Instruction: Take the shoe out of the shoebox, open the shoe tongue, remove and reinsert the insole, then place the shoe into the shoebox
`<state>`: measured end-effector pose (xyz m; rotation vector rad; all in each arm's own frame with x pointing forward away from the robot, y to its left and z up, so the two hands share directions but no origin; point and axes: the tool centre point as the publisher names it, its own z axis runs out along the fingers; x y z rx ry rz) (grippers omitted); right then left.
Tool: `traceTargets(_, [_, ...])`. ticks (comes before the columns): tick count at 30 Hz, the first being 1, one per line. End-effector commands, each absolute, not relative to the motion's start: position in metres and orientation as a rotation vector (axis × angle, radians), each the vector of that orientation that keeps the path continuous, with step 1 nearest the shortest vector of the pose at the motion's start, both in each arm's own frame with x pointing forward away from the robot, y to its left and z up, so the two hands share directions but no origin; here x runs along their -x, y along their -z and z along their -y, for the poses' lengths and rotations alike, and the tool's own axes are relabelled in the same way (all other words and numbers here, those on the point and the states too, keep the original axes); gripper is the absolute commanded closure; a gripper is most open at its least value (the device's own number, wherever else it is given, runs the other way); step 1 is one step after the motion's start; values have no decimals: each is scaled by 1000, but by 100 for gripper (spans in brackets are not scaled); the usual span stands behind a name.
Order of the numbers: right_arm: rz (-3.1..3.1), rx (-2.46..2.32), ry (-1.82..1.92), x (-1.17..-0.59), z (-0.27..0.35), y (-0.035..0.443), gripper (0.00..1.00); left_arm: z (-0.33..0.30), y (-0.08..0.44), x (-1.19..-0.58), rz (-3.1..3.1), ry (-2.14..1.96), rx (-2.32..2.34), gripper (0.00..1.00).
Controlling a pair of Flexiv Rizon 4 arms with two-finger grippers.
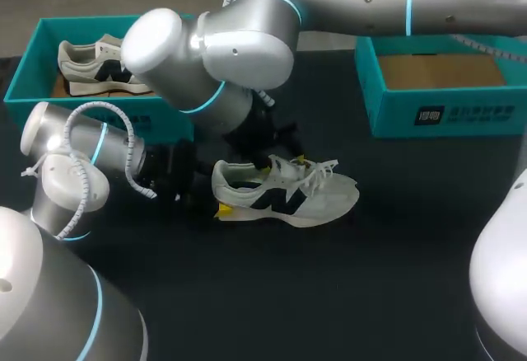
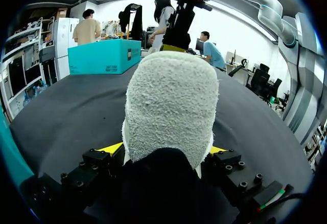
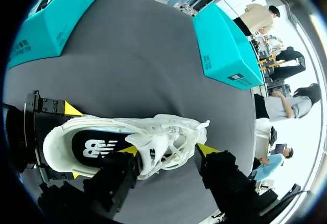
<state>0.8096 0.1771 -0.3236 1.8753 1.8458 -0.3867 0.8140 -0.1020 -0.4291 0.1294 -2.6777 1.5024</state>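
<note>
The shoe, heel-first, right up close, pinched by the left gripper, lying at the middle of the table. Right gripper spread astride the tongue, one finger inside. Peel it forward gently, heel pinned! Empty shoebox sits at two o'clock.

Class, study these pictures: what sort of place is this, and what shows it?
Probably a robotics lab or test bench: a left arm and right arm meet over a black table, both at one shoe.
</note>
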Motion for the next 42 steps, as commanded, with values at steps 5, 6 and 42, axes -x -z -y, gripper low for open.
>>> traceTargets(5, [-1890,-1953,317,-810,-165,313,100,102,432,-813,2678,-1504,-130,100])
traceTargets(6, [-1896,-1956,309,-812,-164,313,100,102,432,-813,2678,-1504,-130,100])
traceTargets(42, [-1889,-2360,38,-824,-85,349,100,102,432,-813,2678,-1504,-130,100])
